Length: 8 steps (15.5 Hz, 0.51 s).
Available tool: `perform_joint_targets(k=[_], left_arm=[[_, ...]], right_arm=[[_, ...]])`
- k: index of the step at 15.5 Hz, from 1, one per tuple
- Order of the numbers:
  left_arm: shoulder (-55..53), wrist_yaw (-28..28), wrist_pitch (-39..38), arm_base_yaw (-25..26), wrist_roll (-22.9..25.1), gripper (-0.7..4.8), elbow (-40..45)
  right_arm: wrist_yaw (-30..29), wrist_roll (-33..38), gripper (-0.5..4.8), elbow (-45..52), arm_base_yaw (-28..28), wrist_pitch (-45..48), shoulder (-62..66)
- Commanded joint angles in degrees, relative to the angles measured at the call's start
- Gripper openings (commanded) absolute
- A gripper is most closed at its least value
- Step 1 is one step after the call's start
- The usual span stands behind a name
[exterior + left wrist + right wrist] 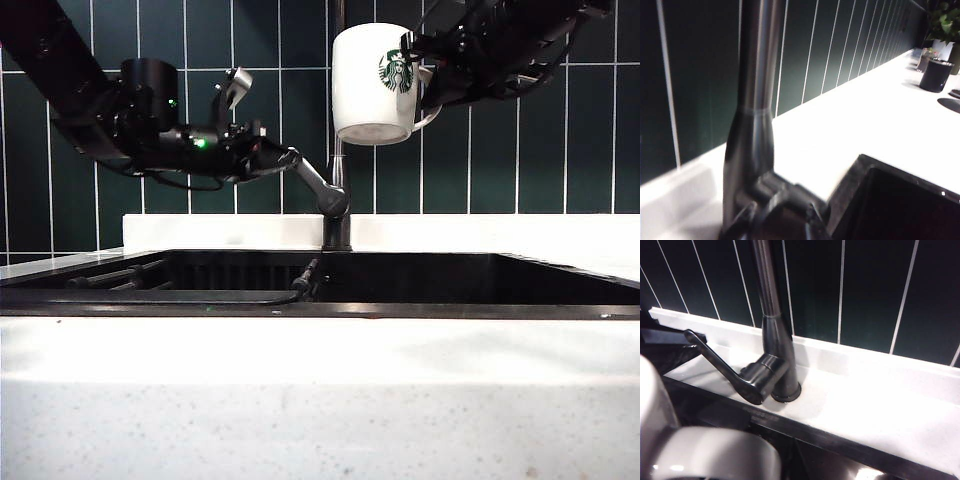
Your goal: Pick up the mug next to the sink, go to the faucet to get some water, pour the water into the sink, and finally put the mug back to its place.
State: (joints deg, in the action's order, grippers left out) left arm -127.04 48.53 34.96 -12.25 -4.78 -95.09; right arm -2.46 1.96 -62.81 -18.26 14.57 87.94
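I see my right pincer [425,85] pinching the white ceramic Starbucks mug [372,85] high beside the slim chrome-grey faucet [337,200], well above the black recessed sink [400,300]; my left pincer [285,158] seems spread at the lever.

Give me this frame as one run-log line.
phase: at faucet | right gripper: shut on mug, above sink | left gripper: open at lever handle

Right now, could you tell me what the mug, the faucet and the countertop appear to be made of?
The mug, held up by the right gripper, looks like glazed white ceramic: glossy, thick-walled, with a printed green logo. The faucet looks like brushed grey metal, going by its soft streaked highlights; the open left gripper is at its lever. The countertop looks like white speckled stone or composite; I cannot tell which.
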Motion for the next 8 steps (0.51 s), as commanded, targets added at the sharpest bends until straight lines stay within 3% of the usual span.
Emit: perform_joint_targets(k=[1, 8], left_arm=[[0.3, 2.8, 1.9, -0.5, -0.3, 1.23, -1.9], [0.4, 13.2, -0.3, -0.5, -4.1, 1.22, -1.9]], right_arm=[[-1.9, 1.0, -0.01, -0.8, -0.4, 2.8, -0.6], [-4.2, 1.0, -0.01, -1.0, -0.9, 2.0, -0.6]])
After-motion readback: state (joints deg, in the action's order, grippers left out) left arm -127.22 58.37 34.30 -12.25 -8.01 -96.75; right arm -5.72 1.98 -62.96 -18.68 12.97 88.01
